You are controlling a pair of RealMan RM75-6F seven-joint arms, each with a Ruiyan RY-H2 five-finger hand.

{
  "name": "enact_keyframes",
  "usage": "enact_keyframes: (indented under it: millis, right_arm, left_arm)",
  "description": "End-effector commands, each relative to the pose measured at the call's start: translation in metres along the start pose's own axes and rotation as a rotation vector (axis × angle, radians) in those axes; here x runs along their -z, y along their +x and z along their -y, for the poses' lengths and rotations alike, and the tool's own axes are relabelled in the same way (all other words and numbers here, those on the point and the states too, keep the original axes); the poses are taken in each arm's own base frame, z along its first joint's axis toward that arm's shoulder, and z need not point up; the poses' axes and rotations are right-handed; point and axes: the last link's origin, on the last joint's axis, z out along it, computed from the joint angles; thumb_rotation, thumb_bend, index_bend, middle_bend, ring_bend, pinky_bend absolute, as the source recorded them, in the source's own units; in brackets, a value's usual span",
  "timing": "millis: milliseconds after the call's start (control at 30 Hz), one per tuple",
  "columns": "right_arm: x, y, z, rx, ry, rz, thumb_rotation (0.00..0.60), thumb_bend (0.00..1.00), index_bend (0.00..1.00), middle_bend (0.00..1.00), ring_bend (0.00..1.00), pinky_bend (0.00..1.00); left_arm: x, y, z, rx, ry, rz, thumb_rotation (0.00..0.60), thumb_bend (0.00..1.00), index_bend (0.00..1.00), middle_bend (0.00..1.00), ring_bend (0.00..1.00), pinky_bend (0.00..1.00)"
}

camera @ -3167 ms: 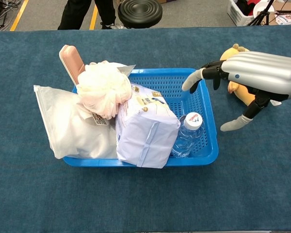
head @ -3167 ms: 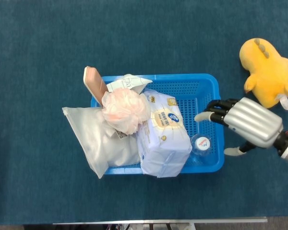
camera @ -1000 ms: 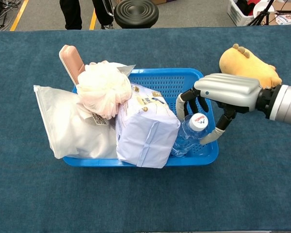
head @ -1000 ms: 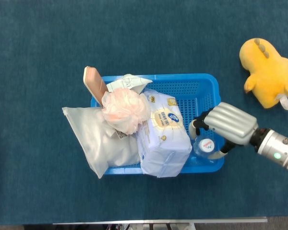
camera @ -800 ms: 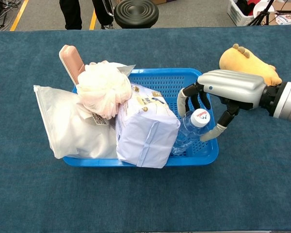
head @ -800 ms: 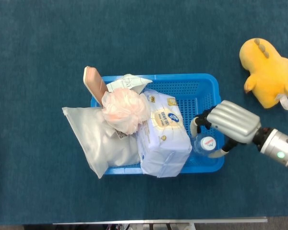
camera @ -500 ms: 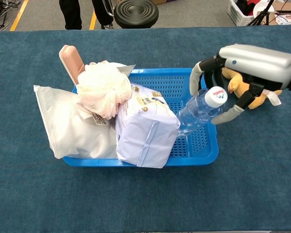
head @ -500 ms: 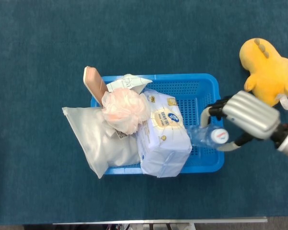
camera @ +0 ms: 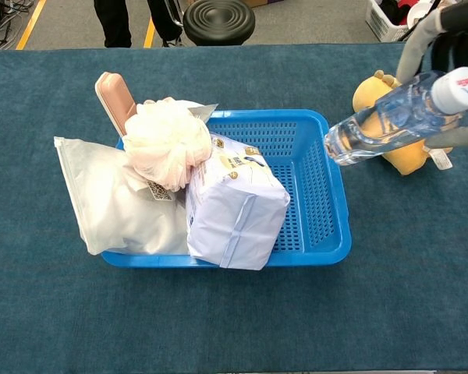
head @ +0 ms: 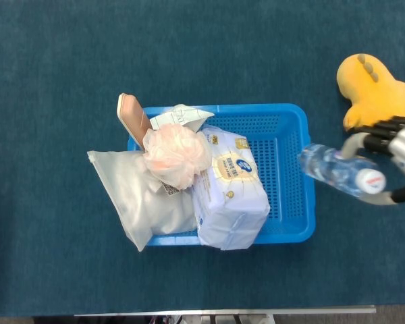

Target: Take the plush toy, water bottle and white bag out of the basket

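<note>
The right hand (head: 390, 167) grips the water bottle (head: 339, 171) near its cap end, fingers curled over the neck and the thumb under it. The bottle hangs in the air, tilted. Its long axis runs from the white cap at the hand down and inward toward the blue basket (head: 298, 229), so the base sits just over the basket's right rim while the cap end is already outside it. In the chest view the same bottle (camera: 390, 118) crosses in front of the yellow plush toy (camera: 396, 156), which lies on the table (head: 67, 61) just behind the hand, outside the basket.

The white bag (head: 140, 196) lies well to the far side of the basket from this hand, slumped over the left wall beneath a pink bath pouf (head: 177, 154) and beside a pack of tissues (head: 231, 192). Only a pale sliver at the head view's left edge might be the left hand; I cannot tell its state.

By my judgement 1 item is out, 1 is in hand, and the bottle should be set down on bare table on the hand's near side, clear of the toy. The bag looks better placed for the left arm.
</note>
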Motion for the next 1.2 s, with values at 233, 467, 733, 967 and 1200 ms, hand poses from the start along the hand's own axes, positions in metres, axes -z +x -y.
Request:
enact_keyframes:
  millis: [233,467,733,967,1200]
  right_arm:
    - [0.043,-0.005,-0.014,0.034,-0.172,0.08,0.6,0.0,0.6,0.64,0.53,0.57]
    - [0.059,-0.018,-0.027,0.057,-0.272,0.164,0.6,0.0,0.59,0.57,0.48,0.57]
    - [0.069,-0.021,-0.033,0.073,-0.315,0.155,0.6,0.0,0.33,0.39,0.32,0.57]
    - [0.07,-0.022,-0.037,0.053,-0.327,0.127,0.6,0.0,0.09,0.16,0.2,0.54]
    - [0.059,-0.02,-0.041,0.034,-0.273,-0.026,0.6,0.0,0.07,0.14,0.2,0.53]
  left_arm:
    - [-0.003,0.0,-0.007,-0.004,-0.017,0.0,0.6,0.28,0.47,0.43,0.33,0.5]
    - [-0.006,0.001,-0.011,-0.01,-0.027,0.0,0.6,0.28,0.47,0.43,0.33,0.5]
    - [-0.006,0.001,-0.012,-0.009,-0.028,0.0,0.6,0.28,0.47,0.42,0.33,0.5]
    - [-0.006,0.002,-0.012,-0.007,-0.029,-0.002,0.6,0.28,0.47,0.43,0.33,0.5]
    - [-0.008,0.004,-0.016,-0.003,-0.049,-0.016,0.6,0.28,0.46,0.43,0.33,0.5]
